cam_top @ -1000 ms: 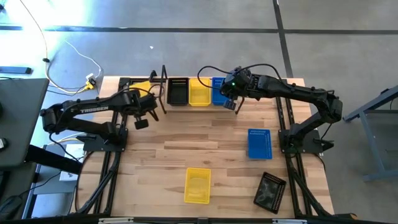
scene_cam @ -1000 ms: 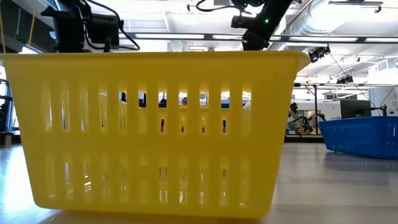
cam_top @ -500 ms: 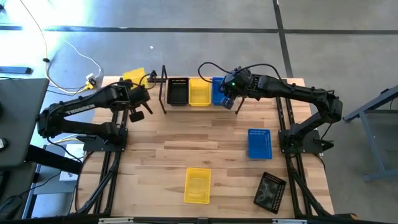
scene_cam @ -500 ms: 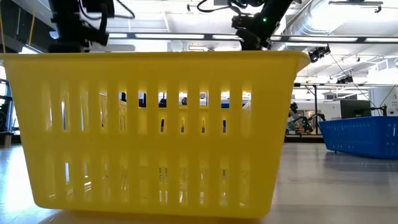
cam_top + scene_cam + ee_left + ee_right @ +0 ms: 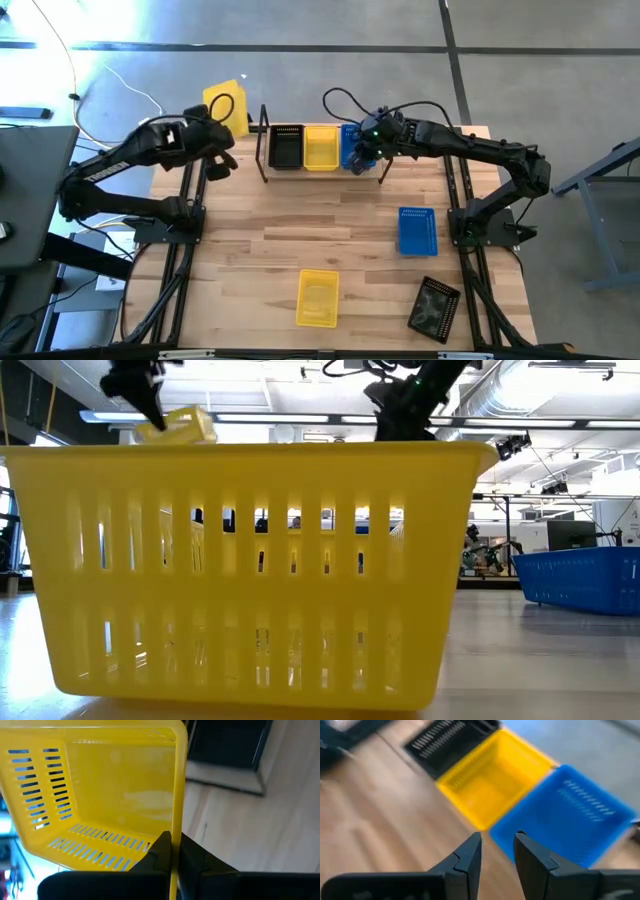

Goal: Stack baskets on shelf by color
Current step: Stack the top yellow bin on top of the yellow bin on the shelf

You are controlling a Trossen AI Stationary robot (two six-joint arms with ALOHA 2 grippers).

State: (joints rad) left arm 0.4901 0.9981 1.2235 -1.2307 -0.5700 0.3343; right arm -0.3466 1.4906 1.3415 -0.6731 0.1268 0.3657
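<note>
The left gripper (image 5: 172, 851), pinched shut on the rim of a yellow basket (image 5: 226, 107), holds it aloft beyond the table's far left corner; a one-edge grip could let it swing or slip. The right gripper (image 5: 497, 851), fingers parted and apparently empty, hovers over the shelf (image 5: 264, 150) by its blue basket (image 5: 566, 810).

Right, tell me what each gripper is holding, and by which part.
Left gripper pinches a yellow basket by its rim wall. Right gripper is open, holding nothing.
</note>
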